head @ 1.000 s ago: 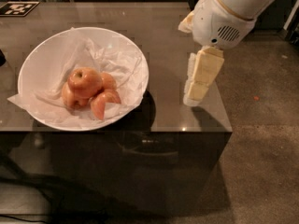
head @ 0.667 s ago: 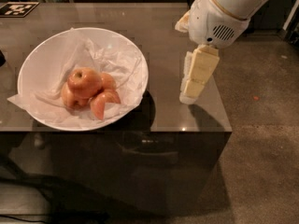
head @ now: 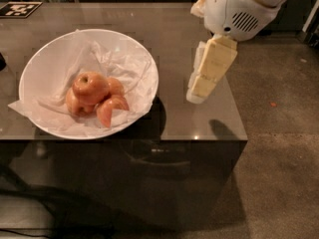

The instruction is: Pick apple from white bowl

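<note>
The white bowl [head: 60, 54], wide and shallow and lined with crumpled white paper, stands on the left half of the glossy brown table. In it lies the apple [head: 90, 87], round, orange-red with a yellowish blush at its stem dimple, resting on top of other apple pieces. A wedge-like apple piece [head: 110, 108] lies just right of it. My gripper [head: 198, 94] hangs from the white arm over the table's right part, to the right of the bowl and above the tabletop, apart from the bowl and holding nothing that I can see.
The table's front edge [head: 124, 139] and right edge [head: 238, 108] drop to a grey-brown carpet floor. A black-and-white marker tag [head: 20, 9] lies at the table's far left corner. A dark object [head: 1, 61] shows at the left border.
The gripper has moved a little to the left, toward the bowl. The bowl and the apples have not moved.
</note>
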Robot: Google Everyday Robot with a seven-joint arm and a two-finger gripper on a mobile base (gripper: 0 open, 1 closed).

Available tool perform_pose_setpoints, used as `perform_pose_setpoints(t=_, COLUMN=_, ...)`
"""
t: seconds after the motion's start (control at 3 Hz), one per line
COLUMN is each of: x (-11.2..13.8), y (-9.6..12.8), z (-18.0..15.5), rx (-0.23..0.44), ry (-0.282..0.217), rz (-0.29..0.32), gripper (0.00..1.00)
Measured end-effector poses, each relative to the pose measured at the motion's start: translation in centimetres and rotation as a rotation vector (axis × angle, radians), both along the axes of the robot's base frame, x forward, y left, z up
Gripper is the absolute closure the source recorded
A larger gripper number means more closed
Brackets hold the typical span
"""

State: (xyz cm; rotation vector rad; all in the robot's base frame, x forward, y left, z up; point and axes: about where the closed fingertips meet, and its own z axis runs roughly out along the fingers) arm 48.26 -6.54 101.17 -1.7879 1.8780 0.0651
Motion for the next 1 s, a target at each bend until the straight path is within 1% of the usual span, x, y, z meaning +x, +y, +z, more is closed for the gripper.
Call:
perform_pose_setpoints(t=0.33, x=-1.3, y=2.0, z=2.2, rx=-0.004, ry=-0.03, rz=-0.009, gripper=0.0)
perform_pose_setpoints(t=0.67, x=-1.9, y=5.7, z=2.4, rx=-0.014, ry=-0.003, rz=0.067, gripper=0.0)
perform_pose_setpoints(t=1.0, x=-2.1, y=5.7, z=2.8, rx=-0.012, ry=-0.015, rz=0.067, gripper=0.0)
